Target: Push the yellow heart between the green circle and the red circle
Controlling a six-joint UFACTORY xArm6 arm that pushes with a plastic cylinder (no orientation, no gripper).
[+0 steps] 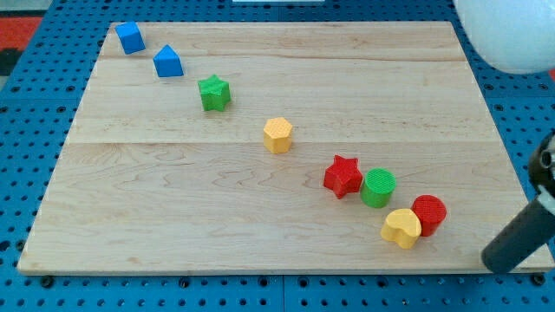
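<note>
Bench [173,208] of pale wood fills most of the view, lying on a blue pegboard [26,130]. A white rounded body [507,35] sits at the bench's top right corner, and a dark rod [520,238] slants in off the bench's right edge near the bottom right corner. The rod's lower end, my tip [488,260], lies just inside that edge, well right of the nearest blocks and touching none. There is no hand on this arm, so nothing is held or clamped.

Blocks run in a slanted line from the top left corner toward the bottom right corner. Red star [342,176] lies right of the bench's middle, with the green circle [379,187] just beside it on the right; whether they touch I cannot tell. Red circle [429,214] sits further toward the bottom right corner. Yellow heart [401,228] lies close to the bottom edge, touching the red circle's lower left side and just below the green circle, so it is below the gap between the two circles. Green star [214,93] stands in the upper left part. Yellow hexagon [277,134] lies near the middle. A blue block [168,61] with a peaked top and a blue cube [130,37] lie nearest the top left corner.
</note>
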